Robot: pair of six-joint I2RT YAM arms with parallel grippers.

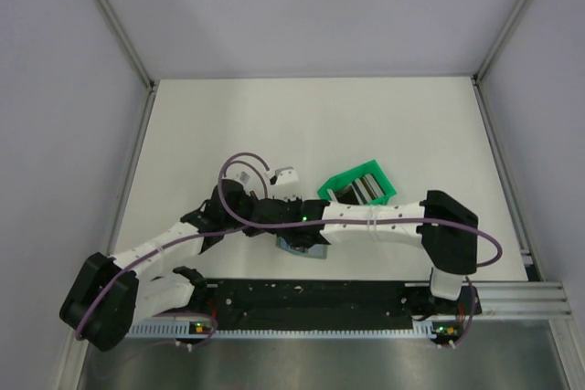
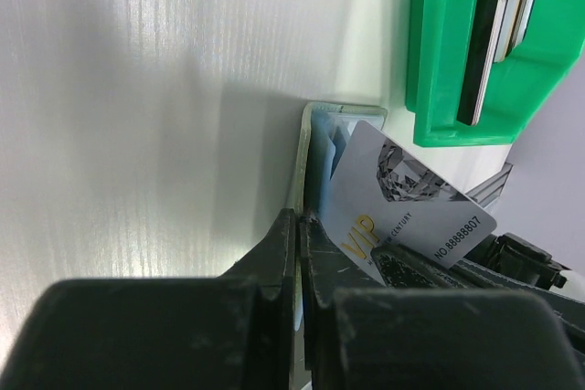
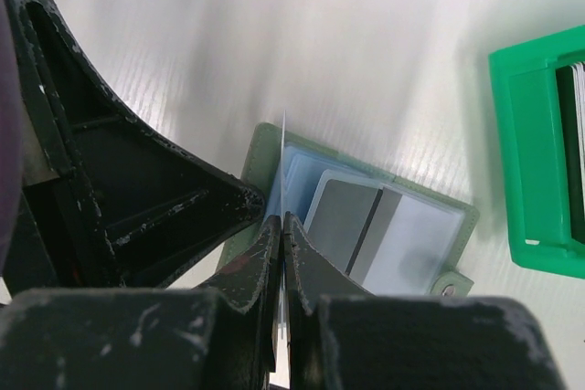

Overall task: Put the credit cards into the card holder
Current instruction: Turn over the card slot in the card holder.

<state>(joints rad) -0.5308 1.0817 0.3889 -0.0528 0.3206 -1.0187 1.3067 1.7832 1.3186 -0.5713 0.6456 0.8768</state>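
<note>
grey card (image 2: 402, 203) with gold "vip", "no.88888807", at open wallet (image 2: 315, 139)

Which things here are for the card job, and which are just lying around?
For the job:
- wallet
- VIP card
- spare cards

Just there:
- green bin, which only stores the spare cards
- metal rail

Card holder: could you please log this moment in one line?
left gripper shut on card holder | right gripper shut on grey card | card over holder
</note>
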